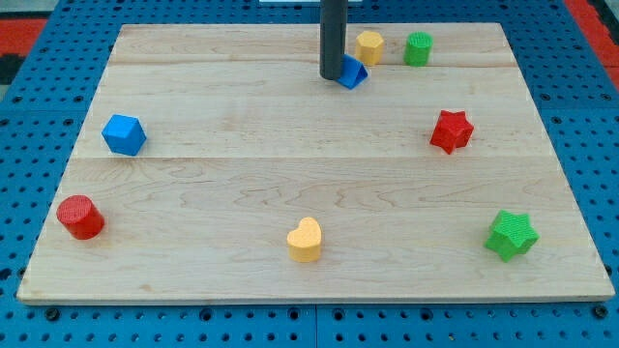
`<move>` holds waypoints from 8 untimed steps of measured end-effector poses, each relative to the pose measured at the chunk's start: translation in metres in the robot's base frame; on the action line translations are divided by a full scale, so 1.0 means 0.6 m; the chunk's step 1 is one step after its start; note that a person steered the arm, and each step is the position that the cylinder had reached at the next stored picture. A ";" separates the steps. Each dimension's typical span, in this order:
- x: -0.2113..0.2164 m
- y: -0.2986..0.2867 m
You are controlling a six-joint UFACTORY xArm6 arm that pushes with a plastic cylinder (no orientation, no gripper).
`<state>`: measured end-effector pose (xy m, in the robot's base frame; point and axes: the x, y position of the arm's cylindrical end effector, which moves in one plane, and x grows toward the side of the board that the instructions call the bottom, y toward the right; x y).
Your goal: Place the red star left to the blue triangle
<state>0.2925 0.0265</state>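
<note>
The red star [452, 130] lies at the view's right, a little above mid-height. The blue triangle [353, 72] lies near the view's top, just right of centre. My rod comes down from the top edge, and my tip [333, 75] rests at the blue triangle's left side, touching or nearly touching it. The red star is well to the right of and below the triangle and my tip.
A yellow hexagon-like block [369, 46] and a green cylinder [418, 48] sit right of the triangle. A blue cube [124, 134] and red cylinder [79, 217] are at the left. A yellow heart [305, 240] lies at bottom centre, a green star [511, 235] at bottom right.
</note>
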 end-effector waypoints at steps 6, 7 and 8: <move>0.204 0.250; 0.205 0.166; 0.297 0.163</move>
<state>0.4707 0.1246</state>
